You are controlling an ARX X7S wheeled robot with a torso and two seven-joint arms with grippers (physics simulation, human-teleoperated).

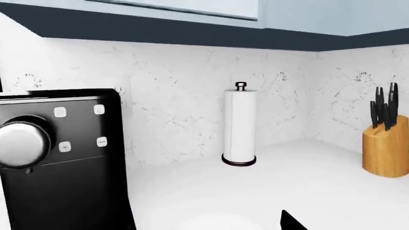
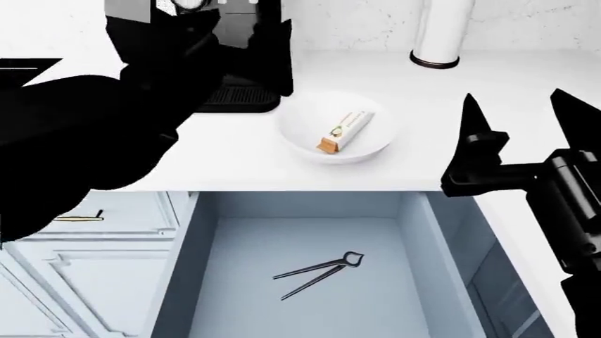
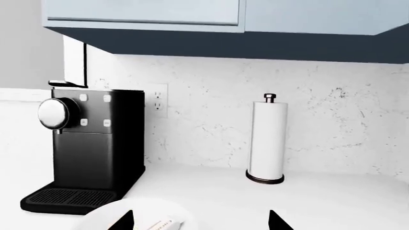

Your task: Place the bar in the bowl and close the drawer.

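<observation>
White bowl (image 2: pixel 336 134) sits on the surface (image 2: pixel 488 77) to the right of the black coffee machine (image 2: pixel 225 49) and a little nearer, and the bar (image 2: pixel 344 131) lies inside it. Its long axis runs diagonally, tan-orange end toward the drawer (image 2: pixel 310 274) and the near left, cream end toward the far right and the paper towel roll (image 2: pixel 441 32). The drawer stands pulled out below the surface's edge, with black pincers (image 2: pixel 317 272) lying on its floor, ring end to the right.

The right hand (image 2: pixel 521 116) hovers over the surface to the right of the bowl, apart from it, its two dark fingers (image 2: pixel 474 130) pointing away from the robot and spread apart, nothing between them. The left arm (image 2: pixel 84 134) is a dark mass reaching toward the coffee machine; its hand is lost in that black shape, so I cannot tell how its jaws stand
</observation>
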